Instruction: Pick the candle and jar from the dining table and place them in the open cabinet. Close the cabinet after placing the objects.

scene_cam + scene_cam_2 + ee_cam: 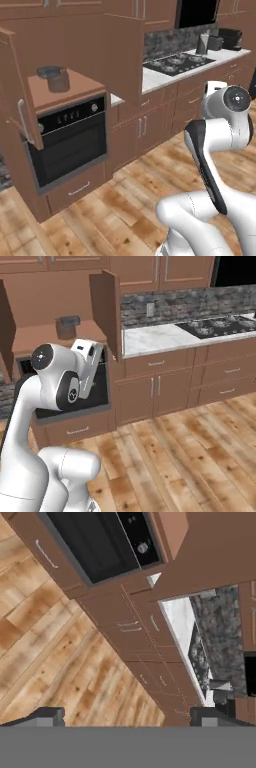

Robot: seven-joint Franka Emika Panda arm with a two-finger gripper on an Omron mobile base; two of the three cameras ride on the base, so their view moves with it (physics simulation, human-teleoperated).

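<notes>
The grey jar stands on the shelf of the open brown cabinet, above the black oven. Both cabinet doors hang open: the left door with a silver bar handle, and the right door. My gripper is open, its two dark fingertips far apart with nothing between them. It hangs in the air in front of the oven, well short of the cabinet, and looks down at the floor and lower drawers. The candle and the dining table are out of view.
The black-fronted oven sits under the cabinet shelf with a drawer below it. To the right run brown base cabinets under a white counter with a black cooktop. Wood floor lies in front.
</notes>
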